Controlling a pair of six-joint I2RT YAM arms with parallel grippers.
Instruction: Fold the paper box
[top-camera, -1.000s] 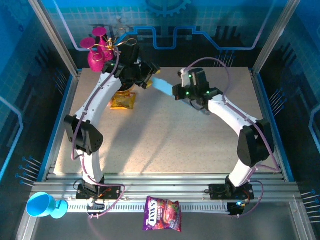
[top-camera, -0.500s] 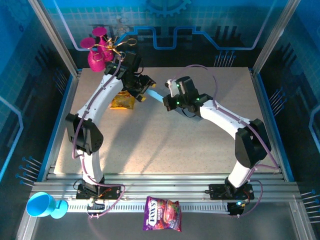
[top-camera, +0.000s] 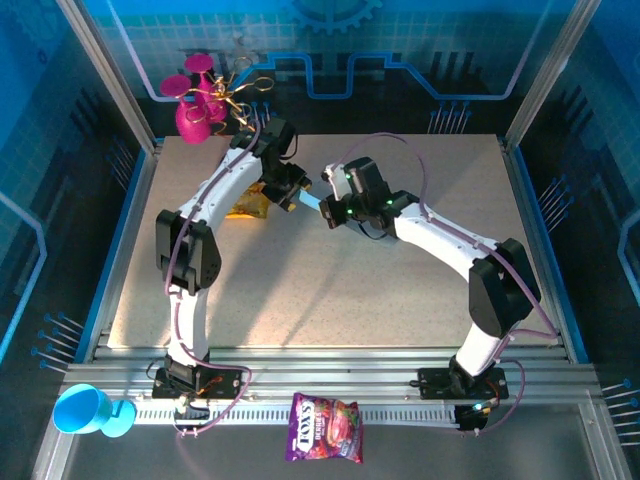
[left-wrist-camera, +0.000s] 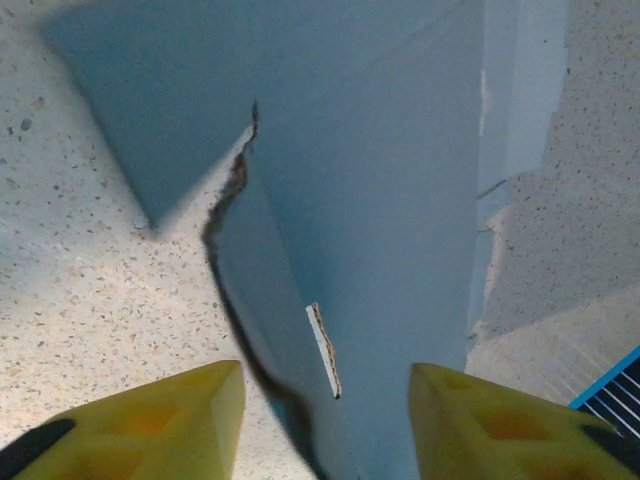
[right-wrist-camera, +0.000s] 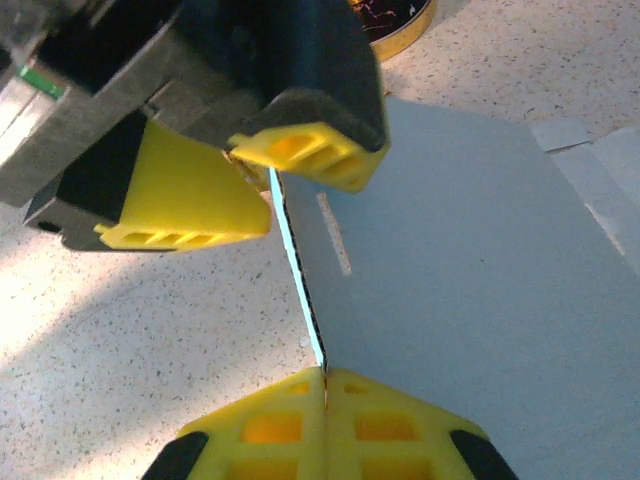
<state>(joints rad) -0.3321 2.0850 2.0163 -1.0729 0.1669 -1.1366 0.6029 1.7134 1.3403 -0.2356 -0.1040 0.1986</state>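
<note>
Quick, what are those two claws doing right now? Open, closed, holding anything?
Left gripper: open, straddling the edge of the paper box.
Right gripper: closed, pinching the paper box's edge.

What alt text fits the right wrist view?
The right hand, shut, pinches the edge of the light-blue paper box at the bottom. Above, the left hand straddles the same edge with open yellow fingers, over the speckled table.
</note>
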